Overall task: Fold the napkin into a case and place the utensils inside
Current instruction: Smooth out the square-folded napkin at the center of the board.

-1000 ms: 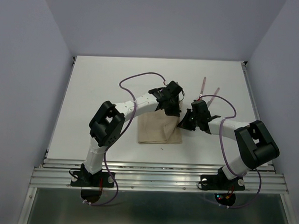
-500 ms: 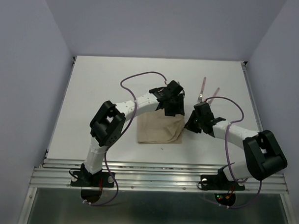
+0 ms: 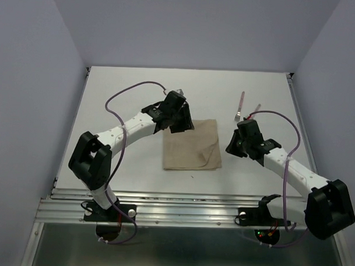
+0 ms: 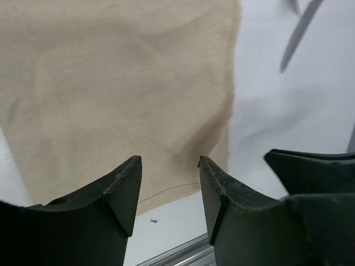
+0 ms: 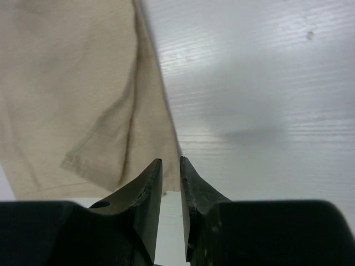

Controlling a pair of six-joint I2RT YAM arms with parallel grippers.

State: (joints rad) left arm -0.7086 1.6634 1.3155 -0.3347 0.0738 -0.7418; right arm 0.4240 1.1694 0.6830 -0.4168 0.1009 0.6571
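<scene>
The tan napkin [image 3: 191, 144] lies folded flat on the white table, with a wrinkled double layer at its right edge. My left gripper [image 3: 182, 122] hovers over its far left corner, open and empty. In the left wrist view the left gripper [image 4: 169, 159] frames the napkin [image 4: 116, 94], and a silver utensil end [image 4: 297, 33] shows at top right. My right gripper [image 3: 232, 148] sits just right of the cloth. Its jaws [image 5: 170, 160] stand slightly open with nothing between them, beside the napkin's edge [image 5: 72, 83]. The utensils, a fork [image 3: 241, 106] and a knife [image 3: 256, 110] with pinkish handles, lie behind the right gripper.
The right gripper's black head shows beside the left gripper in the left wrist view. The metal rail [image 3: 187, 200] runs along the table's near edge. Purple cables [image 3: 129, 90] loop above both arms.
Both grippers opened and let go of the napkin. The left arm swung left and back, the right arm drew back to the right. The napkin's right side now lies uncovered.
</scene>
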